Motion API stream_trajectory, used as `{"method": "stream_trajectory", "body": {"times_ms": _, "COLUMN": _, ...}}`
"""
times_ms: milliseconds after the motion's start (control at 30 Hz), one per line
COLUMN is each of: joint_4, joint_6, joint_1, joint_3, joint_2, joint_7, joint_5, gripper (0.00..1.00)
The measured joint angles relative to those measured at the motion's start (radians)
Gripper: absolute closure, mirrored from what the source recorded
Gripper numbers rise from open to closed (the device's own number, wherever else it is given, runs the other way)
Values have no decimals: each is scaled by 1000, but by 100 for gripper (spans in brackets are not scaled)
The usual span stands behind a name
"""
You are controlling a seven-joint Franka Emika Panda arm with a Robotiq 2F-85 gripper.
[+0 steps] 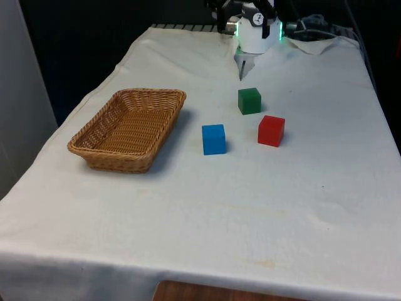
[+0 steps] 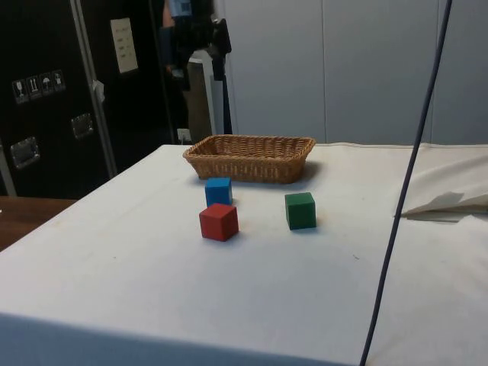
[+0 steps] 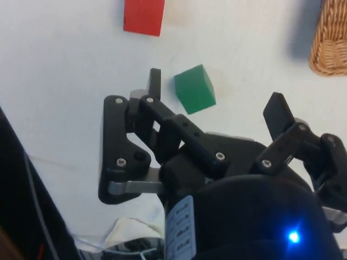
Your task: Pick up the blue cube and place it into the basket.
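blue cube (image 1: 213, 138) on the cloth between basket (image 1: 128, 127) and red cube (image 1: 271, 130), just off the basket's rim, untouched. gripper (image 3: 217, 92) high at the far end, spread wide, holding nothing, nearest the green cube (image 1: 249, 100). probably poised there for a clear look before dropping toward the blue one.

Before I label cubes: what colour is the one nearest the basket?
Blue cube; front view shows it best.
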Motion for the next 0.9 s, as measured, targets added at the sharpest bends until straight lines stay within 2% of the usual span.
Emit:
{"method": "stream_trajectory", "body": {"times_ms": 300, "joint_4": -31, "joint_6": 71, "joint_1": 0, "joint_3": 1, "joint_2": 26, "joint_7": 61, "joint_5": -6, "gripper": 0}}
{"method": "stream_trajectory", "body": {"times_ms": 900, "joint_4": -55, "joint_6": 145, "joint_1": -1, "joint_3": 1, "joint_2": 107, "joint_7": 203, "joint_5": -6, "gripper": 0}}
